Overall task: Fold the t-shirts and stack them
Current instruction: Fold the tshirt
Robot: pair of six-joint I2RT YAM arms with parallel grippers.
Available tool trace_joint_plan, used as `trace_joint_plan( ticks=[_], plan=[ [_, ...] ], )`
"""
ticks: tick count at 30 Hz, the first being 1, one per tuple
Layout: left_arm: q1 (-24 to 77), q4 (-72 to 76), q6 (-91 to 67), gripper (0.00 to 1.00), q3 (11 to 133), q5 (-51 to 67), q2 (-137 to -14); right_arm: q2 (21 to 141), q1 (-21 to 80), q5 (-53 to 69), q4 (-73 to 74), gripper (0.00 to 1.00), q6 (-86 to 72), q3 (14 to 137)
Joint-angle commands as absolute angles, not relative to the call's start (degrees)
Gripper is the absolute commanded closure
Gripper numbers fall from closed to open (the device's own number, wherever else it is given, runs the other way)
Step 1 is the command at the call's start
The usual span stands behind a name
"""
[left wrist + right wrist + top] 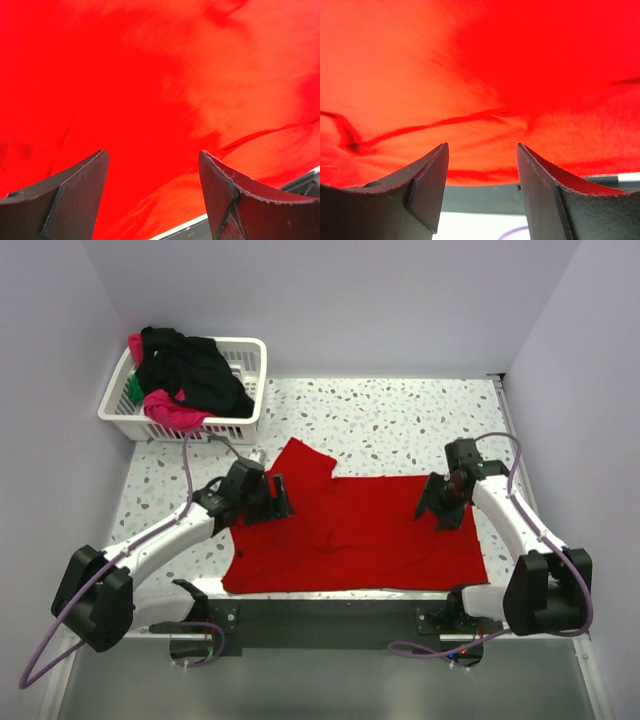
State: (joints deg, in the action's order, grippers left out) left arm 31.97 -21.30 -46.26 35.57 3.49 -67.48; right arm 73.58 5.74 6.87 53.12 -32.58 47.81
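While its jaws are standing wide apart with nothing between them, the left gripper [152,159] is hanging over the left part of the red t-shirt [365,530], near the sleeve. The right gripper [482,149] is gaping too, gripping nothing, and is pointing down at the shirt's right part. The red t-shirt is lying spread on the speckled table [400,415] between the two arms, its near hem running along the front edge. At the far left corner, a white basket [255,390] is holding a black shirt [195,370], a pink shirt [170,412] and some green cloth [133,390], well apart from the red one.
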Motion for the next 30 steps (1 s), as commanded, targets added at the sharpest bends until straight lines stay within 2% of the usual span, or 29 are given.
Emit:
trace_joint_plan(
  ticks=[1,7,11,16,30],
  plan=[
    [32.1,-21.9,-38.1,0.23,46.0,2.2,-70.9,72.0,5.9,2.3,54.9,0.4,-32.6,55.9],
    [31.9,-18.5,-31.8,0.22,52.8,3.3,-76.4,79.4,3.2,-2.7,51.8,0.42,-30.6,64.9],
    [31.8,-19.7,-29.1,0.22,57.7,3.0,-80.1,84.9,0.5,-4.8,49.3,0.49,-28.7,70.2],
    [30.8,-20.0,-25.7,0.22,63.4,2.5,-85.2,91.2,-4.6,-5.8,46.4,0.53,-26.4,73.4],
    [25.8,-18.5,-24.7,0.22,74.3,7.2,-98.3,107.5,-9.0,-9.8,41.7,0.55,-23.5,80.5]
  ],
)
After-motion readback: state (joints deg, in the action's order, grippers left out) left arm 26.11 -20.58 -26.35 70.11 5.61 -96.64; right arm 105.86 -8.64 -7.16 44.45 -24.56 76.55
